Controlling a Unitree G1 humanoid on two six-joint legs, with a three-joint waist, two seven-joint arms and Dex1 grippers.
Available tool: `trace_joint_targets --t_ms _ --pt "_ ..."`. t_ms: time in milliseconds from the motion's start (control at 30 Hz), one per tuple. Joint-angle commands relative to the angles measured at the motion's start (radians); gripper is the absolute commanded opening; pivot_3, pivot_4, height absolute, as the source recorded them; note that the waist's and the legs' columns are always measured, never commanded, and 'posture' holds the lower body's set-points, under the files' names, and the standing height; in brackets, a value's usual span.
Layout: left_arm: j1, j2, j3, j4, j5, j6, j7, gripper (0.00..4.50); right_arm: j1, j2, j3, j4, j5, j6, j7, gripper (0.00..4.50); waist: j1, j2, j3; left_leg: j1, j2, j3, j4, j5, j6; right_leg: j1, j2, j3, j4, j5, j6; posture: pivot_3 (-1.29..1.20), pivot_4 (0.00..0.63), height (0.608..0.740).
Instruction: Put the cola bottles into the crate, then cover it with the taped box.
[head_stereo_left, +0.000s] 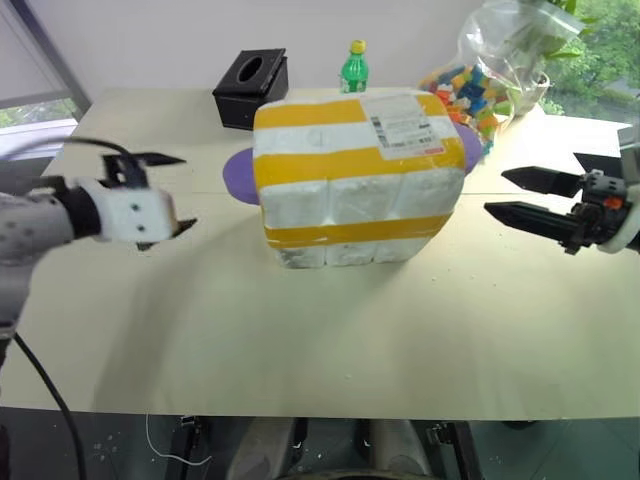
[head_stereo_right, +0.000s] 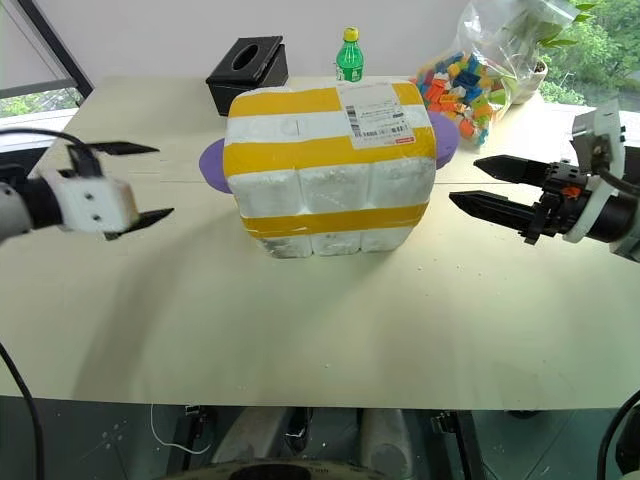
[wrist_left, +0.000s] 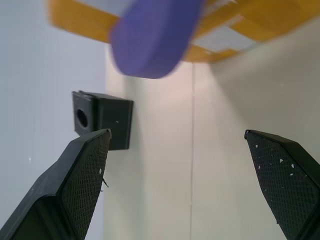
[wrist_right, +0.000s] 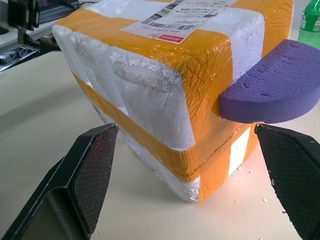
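Note:
The taped box (head_stereo_left: 355, 175), white foam with wide yellow stripes and a shipping label (head_stereo_left: 400, 122) on top, stands at the table's middle. A purple half-disc (head_stereo_left: 240, 176) sticks out of its left side and another (wrist_right: 270, 90) out of its right. Its lowest layer, white foam with a yellow band (head_stereo_left: 350, 232), rests on the table; I cannot tell whether that is the crate. The cola bottles are hidden. My left gripper (head_stereo_left: 188, 190) hangs open to the left of the box, clear of it. My right gripper (head_stereo_left: 495, 192) is open to its right, also apart, with nothing held.
A black tissue box (head_stereo_left: 250, 88) and a green bottle with a yellow cap (head_stereo_left: 354, 68) stand behind the taped box. A clear bag of coloured bricks (head_stereo_left: 480, 75) lies at the back right. The cream table (head_stereo_left: 320, 330) runs bare toward its front edge.

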Motion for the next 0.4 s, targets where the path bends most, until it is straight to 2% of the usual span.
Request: trace_joint_targets --t_ms 33,67,100,133,267,400 --pt "0.019 0.015 0.129 -0.026 -0.415 0.466 -0.114 4.48 0.007 -0.019 -0.038 -0.023 0.004 -0.015 0.01 4.5 -0.005 0.0 0.0 0.0 0.0 0.0 0.0 0.0 0.0 0.0 0.0 0.0 0.0 0.0 0.0 0.0 0.15 0.732" --pt "0.015 0.044 0.168 -0.021 -0.594 0.69 -0.155 4.48 0.01 -0.023 -0.035 -0.022 0.001 -0.016 0.016 4.5 -0.007 0.0 0.0 0.0 0.0 0.0 0.0 0.0 0.0 -0.001 0.001 0.0 0.001 0.0 0.0 0.0 0.15 0.732" --pt "0.013 0.063 0.201 -0.016 -0.72 0.809 -0.21 4.48 0.013 -0.028 -0.03 -0.021 -0.003 -0.018 0.024 4.5 -0.009 0.0 0.0 0.0 0.0 0.0 0.0 0.0 0.0 -0.001 0.001 0.0 0.002 0.0 0.0 0.0 0.15 0.732" --pt "0.007 0.088 0.201 0.004 -0.772 0.886 -0.255 4.48 0.024 -0.041 -0.017 -0.022 -0.023 -0.035 0.041 4.5 -0.015 0.0 0.001 0.0 0.0 0.0 0.0 0.0 0.0 -0.002 0.001 0.0 0.002 0.0 0.0 0.0 0.15 0.732" --pt "0.01 0.13 0.191 0.01 -0.823 0.975 -0.319 4.48 0.04 -0.064 0.013 -0.018 -0.065 -0.074 0.084 4.5 -0.023 0.0 0.0 0.0 0.0 0.0 0.0 0.0 0.0 -0.001 0.003 0.0 0.002 0.0 0.0 0.0 0.15 0.732" --pt "-0.018 0.113 0.15 0.011 -0.783 0.946 -0.303 4.48 0.026 -0.065 0.031 -0.012 -0.08 -0.087 0.101 4.5 -0.024 0.0 0.0 0.002 0.001 0.0 0.0 0.0 -0.001 0.001 0.001 0.001 0.002 0.0 0.0 0.0 0.15 0.732"
